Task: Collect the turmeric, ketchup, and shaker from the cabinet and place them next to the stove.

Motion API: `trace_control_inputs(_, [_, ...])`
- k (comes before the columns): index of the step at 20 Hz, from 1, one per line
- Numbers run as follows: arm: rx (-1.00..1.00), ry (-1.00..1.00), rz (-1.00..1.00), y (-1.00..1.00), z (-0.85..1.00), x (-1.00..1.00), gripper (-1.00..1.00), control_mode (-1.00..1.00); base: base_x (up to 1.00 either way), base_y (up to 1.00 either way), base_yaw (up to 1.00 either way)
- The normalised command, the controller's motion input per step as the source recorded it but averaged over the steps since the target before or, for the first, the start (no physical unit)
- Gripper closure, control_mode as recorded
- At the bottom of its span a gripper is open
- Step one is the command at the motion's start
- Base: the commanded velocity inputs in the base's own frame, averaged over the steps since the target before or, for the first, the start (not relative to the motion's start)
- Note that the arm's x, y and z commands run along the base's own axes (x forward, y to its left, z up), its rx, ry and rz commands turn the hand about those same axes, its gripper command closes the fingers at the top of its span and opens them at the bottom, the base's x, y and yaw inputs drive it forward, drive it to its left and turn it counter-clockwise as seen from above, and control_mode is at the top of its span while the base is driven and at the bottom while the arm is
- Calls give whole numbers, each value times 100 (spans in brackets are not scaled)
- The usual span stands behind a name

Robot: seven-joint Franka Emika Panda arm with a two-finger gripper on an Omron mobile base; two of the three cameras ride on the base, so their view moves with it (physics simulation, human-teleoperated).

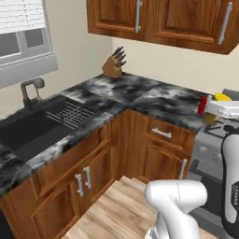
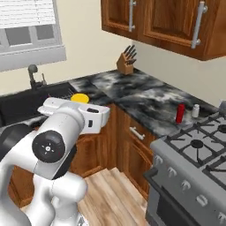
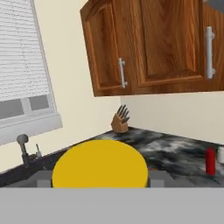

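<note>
**Yellow-lidded jar in the pincer, bottle and shaker by the stove**

You have the pincer [image 3: 100, 186] closed on the turmeric jar [image 3: 99, 164]: in the hand view its round yellow lid sits right between the finger tips and covers the lower middle of the picture. In the right base view the same yellow lid [image 2: 80, 98] peeks out above the white hand, held up in the air over the dark marbled surface [image 2: 145, 103]. In the left base view you see the lid [image 1: 222, 97] at the far right edge, just above the white hand.

The ketchup bottle [image 2: 180, 113] stands upright on the surface near the left edge of the stove [image 2: 198, 150], and the pale shaker [image 2: 195, 111] stands just beside it, on the side nearer the wall. The two stand close but apart. In the hand view the red bottle [image 3: 210, 161] shows at the right edge with the shaker [image 3: 221, 155] next to it; in the left base view you can make out the bottle [image 1: 202, 105] partly behind the hand.

A knife block [image 2: 126, 62] sits in the corner of the surface, and the sink [image 1: 35, 126] with its tap lies under the window.

You can read no label, brand or writing on the jar, the bottle or the shaker; all are plain-coloured.
</note>
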Motion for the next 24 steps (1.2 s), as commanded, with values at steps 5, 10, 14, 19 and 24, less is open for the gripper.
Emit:
trace_control_inputs(5, [0,0,0,0,0,0,100,100,-20,-17,-62])
trace_control_inputs(10, [0,0,0,0,0,0,100,100,2,1,-60])
trace_control_inputs(14, [0,0,0,0,0,0,100,100,29,28,-44])
trace_control_inputs(19, [0,0,0,0,0,0,100,100,40,68,-28])
trace_control_inputs(24, [0,0,0,0,0,0,100,100,48,70,-22])
